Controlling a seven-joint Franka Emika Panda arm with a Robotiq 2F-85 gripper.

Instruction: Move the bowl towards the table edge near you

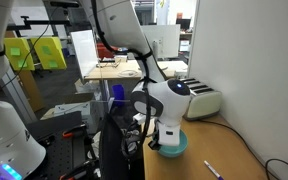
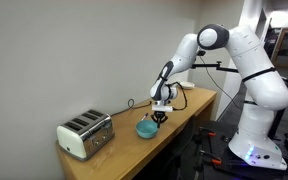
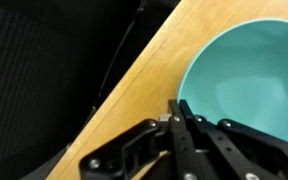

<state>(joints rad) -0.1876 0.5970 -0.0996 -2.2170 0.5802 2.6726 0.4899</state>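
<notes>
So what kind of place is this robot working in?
Probably an office-style robotics lab: a Franka arm at a wooden table, a cluttered desk behind, plus a white toaster and teal bowl.

Light brown wooden table (image 2: 190, 103), long and narrow, set along a pale wall. Bearing a white toaster (image 2: 86, 134) at the left end and a teal bowl (image 2: 146, 128) to its right, near the front edge. In an exterior view, a small pen (image 1: 212, 169) lying nearer on bare wood.
</notes>
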